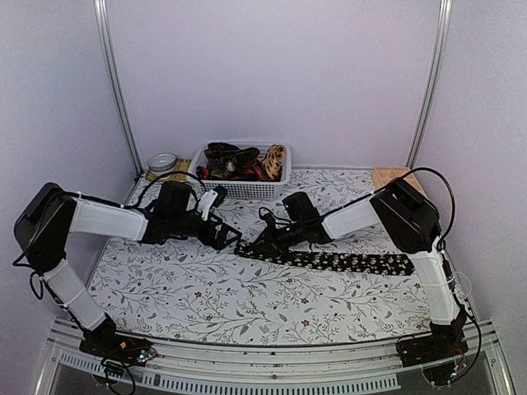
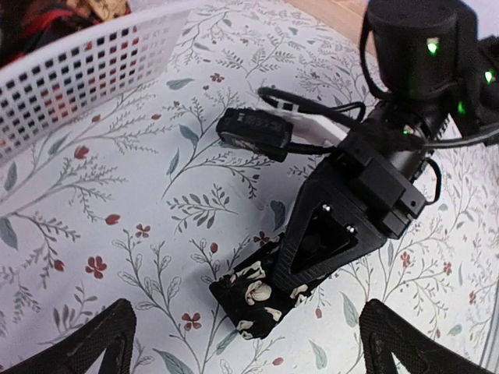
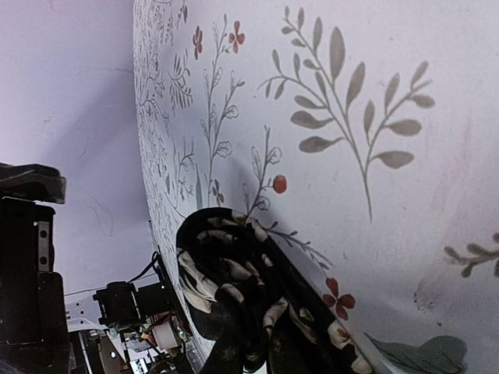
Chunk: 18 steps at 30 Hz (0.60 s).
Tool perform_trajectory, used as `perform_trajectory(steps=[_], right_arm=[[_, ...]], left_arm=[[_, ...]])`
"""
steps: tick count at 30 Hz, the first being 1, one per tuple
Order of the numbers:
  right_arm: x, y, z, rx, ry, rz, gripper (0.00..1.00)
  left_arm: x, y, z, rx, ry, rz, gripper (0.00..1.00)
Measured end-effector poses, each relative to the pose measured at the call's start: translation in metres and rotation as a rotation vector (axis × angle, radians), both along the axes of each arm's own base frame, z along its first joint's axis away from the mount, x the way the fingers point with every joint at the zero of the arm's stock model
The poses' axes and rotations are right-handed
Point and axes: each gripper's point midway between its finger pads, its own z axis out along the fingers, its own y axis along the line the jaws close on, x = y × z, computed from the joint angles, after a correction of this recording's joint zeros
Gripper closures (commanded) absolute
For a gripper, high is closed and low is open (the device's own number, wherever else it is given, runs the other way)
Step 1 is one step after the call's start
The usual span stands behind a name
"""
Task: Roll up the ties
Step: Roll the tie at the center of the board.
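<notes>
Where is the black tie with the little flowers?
In the top view, the black tie lies on the table right of centre, its rolled left end in the right gripper.

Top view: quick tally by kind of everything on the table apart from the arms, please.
black speckled tie, laid out flat: 1
white basket: 1, holding rolled ties too jumbled to count
round lidded tin: 1
wooden tray: 1
Total: 4, not counting the basket's contents
</notes>
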Motion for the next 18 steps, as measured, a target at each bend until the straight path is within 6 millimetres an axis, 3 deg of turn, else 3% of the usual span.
perform_trajectory(steps=[4,9,13,18], right_arm=[[0.000,0.000,-0.001,-0.002,-0.004,0.005,0.89],[0.000,-0.001,0.000,0.000,-0.004,0.009,0.89],[0.000,-0.001,0.000,0.003,0.000,0.013,0.89],[0.000,-0.002,0.000,0.006,0.003,0.014,0.89]], left_arm=[[0.000,-0.002,0.014,0.124,-0.147,-0.152,0.00],[0.002,-0.007,0.015,0.260,-0.273,-0.341,0.01],[0.005,-0.016,0.003,0.331,-0.315,-0.498,0.02],[-0.012,-0.012,-0.026,0.390,-0.303,-0.652,0.03]])
